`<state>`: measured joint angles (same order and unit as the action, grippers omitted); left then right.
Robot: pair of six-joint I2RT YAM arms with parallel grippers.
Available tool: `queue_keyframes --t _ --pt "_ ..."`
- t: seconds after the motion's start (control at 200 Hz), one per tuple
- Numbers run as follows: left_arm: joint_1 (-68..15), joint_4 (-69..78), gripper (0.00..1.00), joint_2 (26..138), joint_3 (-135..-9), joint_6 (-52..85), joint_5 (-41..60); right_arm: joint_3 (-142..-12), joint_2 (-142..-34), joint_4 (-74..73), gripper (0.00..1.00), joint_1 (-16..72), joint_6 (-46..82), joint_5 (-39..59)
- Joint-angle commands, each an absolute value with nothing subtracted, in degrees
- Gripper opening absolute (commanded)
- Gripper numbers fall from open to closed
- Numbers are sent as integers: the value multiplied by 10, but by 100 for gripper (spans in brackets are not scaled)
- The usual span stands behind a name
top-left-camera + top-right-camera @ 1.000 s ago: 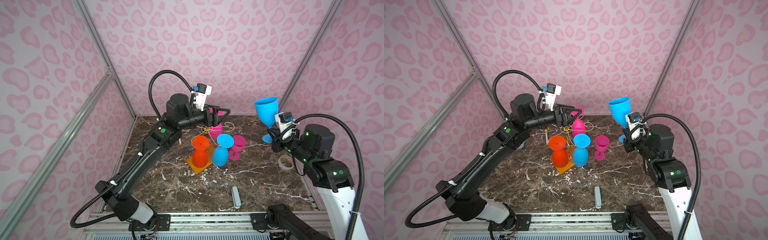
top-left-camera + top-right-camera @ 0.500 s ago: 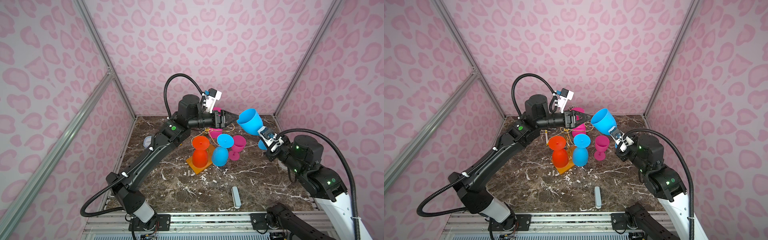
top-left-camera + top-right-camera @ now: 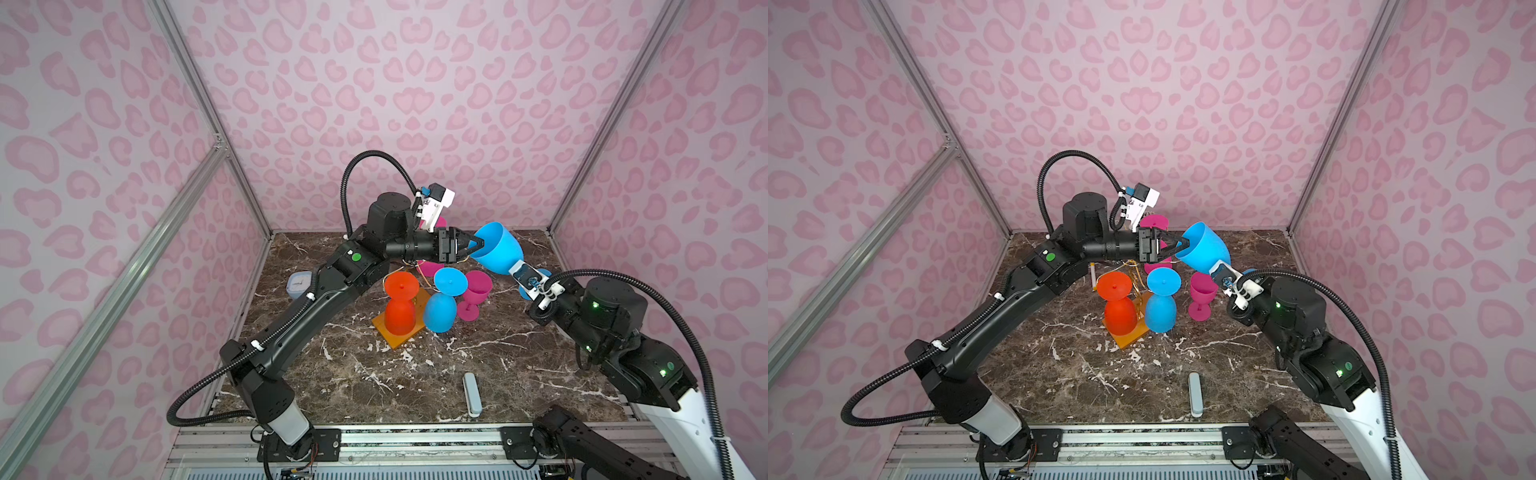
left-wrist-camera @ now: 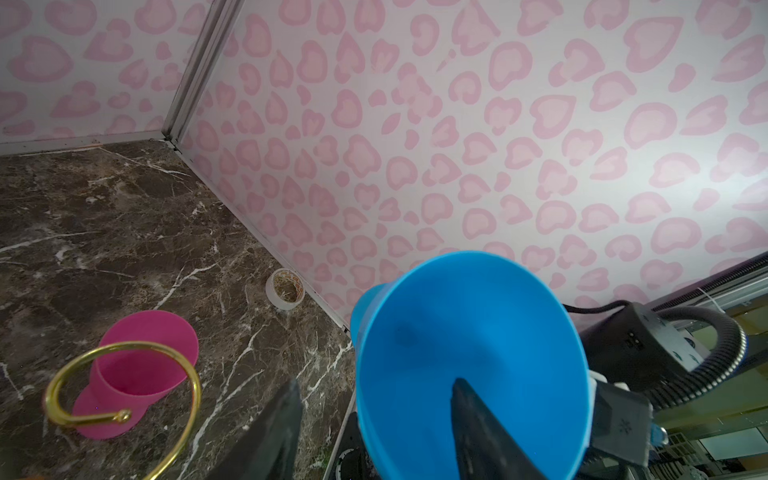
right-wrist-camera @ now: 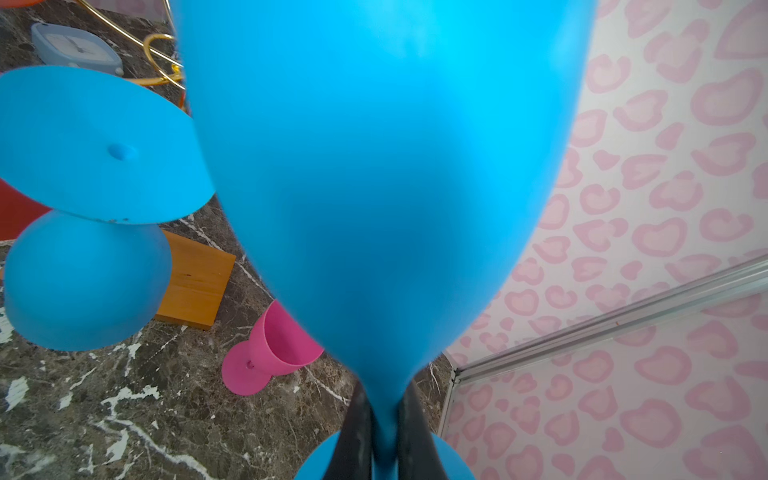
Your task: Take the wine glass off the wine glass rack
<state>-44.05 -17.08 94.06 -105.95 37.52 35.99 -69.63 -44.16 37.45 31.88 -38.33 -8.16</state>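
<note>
1. The blue wine glass (image 3: 496, 249) hangs tilted in mid-air. It is clear of the wine glass rack (image 3: 397, 338), off to the rack's right in both top views, above the marble table (image 3: 374, 395).
2. The right gripper (image 5: 384, 415) is pinched tight on the glass's stem, between bowl and foot.
3. The left gripper (image 3: 477, 247) reaches in with its jaws spread across the rim, 1 finger inside the bowl and 1 outside. The left wrist view shows a gap between the outer finger (image 4: 278, 428) and the bowl wall, so it appears not yet clamped.
4. 3 glasses hang upside down on the rack, an orange glass (image 3: 400, 307), a second blue glass (image 3: 440, 311) and a pink glass at the back. A pink glass (image 3: 473, 291) stands upright on the table just beside them, below the held bowl.
5. Likely risk: if the right gripper lets go before the left one bites, the glass would drop onto the pink glass or the marble.
6. Likely risk: a rim-only pinch on smooth, thin plastic could let the glass swing or slip. The left arm, stretched above the rack, could also knock the hung glasses.
</note>
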Motion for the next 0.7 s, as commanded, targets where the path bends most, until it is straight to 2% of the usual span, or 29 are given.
queue_keyframes --t 0.0,0.275,0.295,0.605,0.695 --pt "-445 -164 50 945 -1069 367 370 -693 -439 368 0 327 -411 -110" --pt "-449 -168 37 950 -1070 361 372 -688 -437 359 0 352 -444 -149" --pt "-449 -169 33 950 -1070 361 371 -688 -437 360 0 354 -445 -151" --pt "-450 -172 4 954 -1069 363 373 -695 -435 363 0 370 -452 -172" --pt "-450 -169 3 957 -1070 366 376 -697 -434 364 0 373 -453 -175"
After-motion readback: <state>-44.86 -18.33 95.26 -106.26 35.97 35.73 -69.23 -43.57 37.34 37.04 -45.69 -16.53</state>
